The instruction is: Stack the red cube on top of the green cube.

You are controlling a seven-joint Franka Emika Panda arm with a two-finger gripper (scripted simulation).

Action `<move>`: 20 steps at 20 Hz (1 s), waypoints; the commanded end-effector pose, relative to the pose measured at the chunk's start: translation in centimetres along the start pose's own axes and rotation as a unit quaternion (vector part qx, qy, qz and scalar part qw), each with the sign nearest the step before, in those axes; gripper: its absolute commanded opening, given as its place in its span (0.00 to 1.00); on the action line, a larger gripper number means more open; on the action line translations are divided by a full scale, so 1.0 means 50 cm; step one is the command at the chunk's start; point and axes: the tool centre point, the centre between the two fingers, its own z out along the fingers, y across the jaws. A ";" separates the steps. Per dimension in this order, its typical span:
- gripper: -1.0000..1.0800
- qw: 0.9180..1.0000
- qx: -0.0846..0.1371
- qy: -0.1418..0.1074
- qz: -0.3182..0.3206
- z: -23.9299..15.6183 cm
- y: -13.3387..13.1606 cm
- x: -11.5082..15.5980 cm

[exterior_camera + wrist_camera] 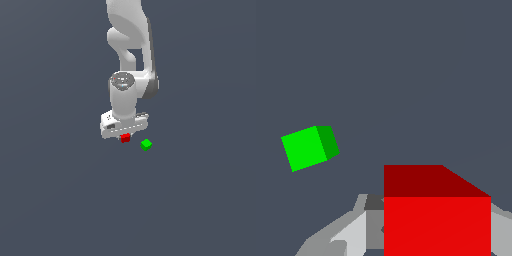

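Observation:
The red cube sits right under the white hand in the exterior view. In the wrist view the red cube fills the space between the two grey fingers, which press against its sides. My gripper is shut on it. The green cube lies on the floor a short way toward the exterior view's right of the red one and slightly nearer the camera. In the wrist view the green cube looks much smaller than the red cube, off to one side and turned at an angle to it.
A plain dark grey floor surrounds both cubes. The white arm rises above the hand toward the top of the exterior view.

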 end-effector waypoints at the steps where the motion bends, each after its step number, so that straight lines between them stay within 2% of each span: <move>1: 0.00 1.000 0.000 0.000 0.000 -0.013 0.000 0.000; 6: 0.00 1.000 0.000 0.000 0.000 -0.010 -0.003 0.001; 10: 0.00 1.000 0.000 0.000 0.000 0.001 -0.025 0.005; 20: 0.00 1.000 0.000 0.000 0.000 0.070 -0.157 0.031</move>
